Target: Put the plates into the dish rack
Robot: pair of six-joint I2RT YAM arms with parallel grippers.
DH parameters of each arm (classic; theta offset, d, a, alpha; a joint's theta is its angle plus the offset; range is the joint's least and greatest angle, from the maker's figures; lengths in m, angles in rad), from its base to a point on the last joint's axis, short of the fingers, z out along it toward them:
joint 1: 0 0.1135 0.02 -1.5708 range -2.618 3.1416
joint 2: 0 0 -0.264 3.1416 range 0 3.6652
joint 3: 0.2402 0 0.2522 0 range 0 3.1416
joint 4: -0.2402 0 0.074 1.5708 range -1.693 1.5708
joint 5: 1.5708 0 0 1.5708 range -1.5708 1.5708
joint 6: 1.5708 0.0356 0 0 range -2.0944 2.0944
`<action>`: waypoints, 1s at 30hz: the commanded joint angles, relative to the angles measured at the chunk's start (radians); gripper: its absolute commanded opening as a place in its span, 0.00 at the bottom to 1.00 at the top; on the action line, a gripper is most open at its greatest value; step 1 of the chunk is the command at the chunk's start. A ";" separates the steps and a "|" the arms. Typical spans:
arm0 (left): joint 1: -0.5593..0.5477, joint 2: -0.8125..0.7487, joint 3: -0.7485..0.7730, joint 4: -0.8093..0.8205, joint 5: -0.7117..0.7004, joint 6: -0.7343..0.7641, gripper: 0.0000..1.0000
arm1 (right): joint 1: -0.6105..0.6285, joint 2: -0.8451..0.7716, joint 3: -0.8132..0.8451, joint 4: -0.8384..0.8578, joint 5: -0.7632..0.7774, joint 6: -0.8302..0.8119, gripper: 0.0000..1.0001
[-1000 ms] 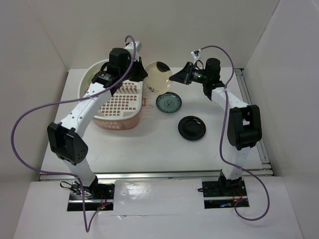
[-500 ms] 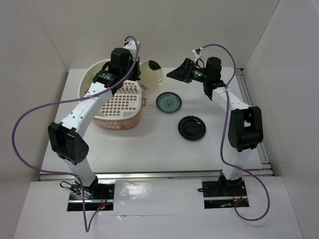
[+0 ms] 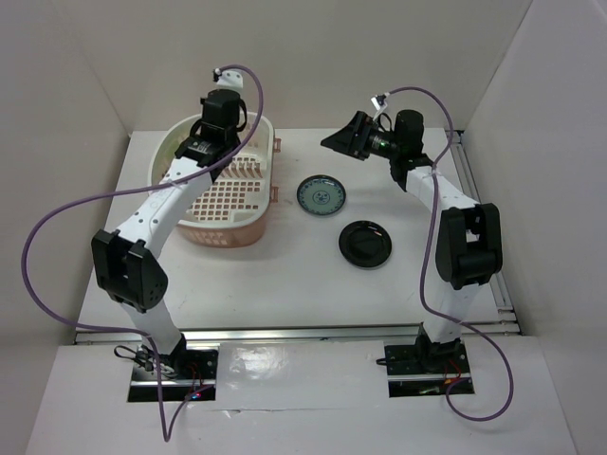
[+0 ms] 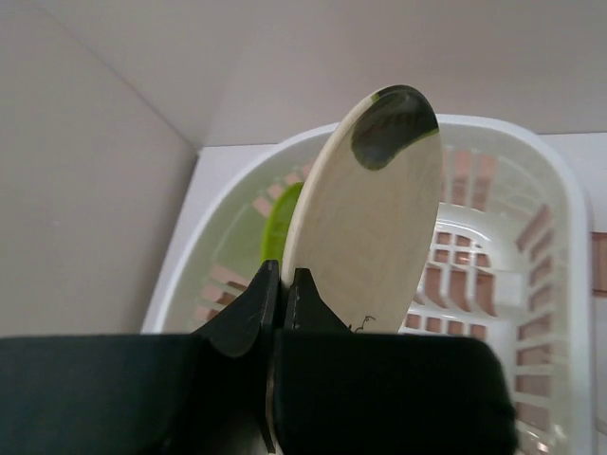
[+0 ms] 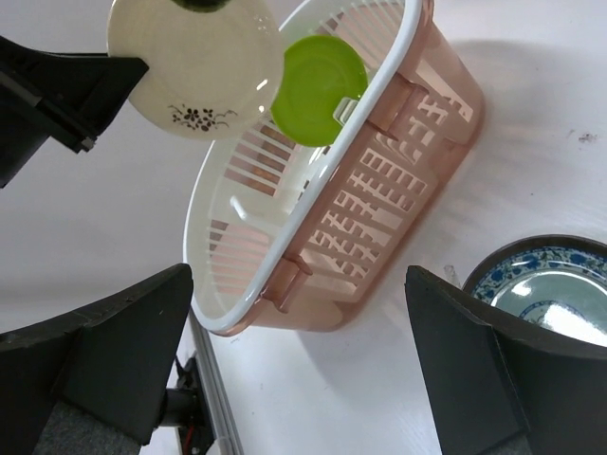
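Left hand [image 4: 282, 284] pinches the cream plate [image 4: 365, 227] by its rim near the dish rack [image 4: 569, 190]; it looks slick and breakable. Right hand [image 5: 299, 351] is spread.

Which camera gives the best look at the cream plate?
The right wrist view: it shows most of the face of the cream plate, floral mark included. The left wrist view shows it steeply angled, pinched by the left gripper. In the top view the left arm hides it.
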 commanded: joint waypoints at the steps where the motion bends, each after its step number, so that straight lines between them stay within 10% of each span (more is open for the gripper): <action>1: 0.022 -0.006 -0.006 0.148 -0.138 0.096 0.00 | -0.012 -0.062 0.000 -0.016 0.006 -0.025 1.00; 30: 0.141 0.200 -0.068 0.205 -0.079 0.062 0.00 | -0.012 -0.034 -0.018 0.013 -0.012 -0.016 1.00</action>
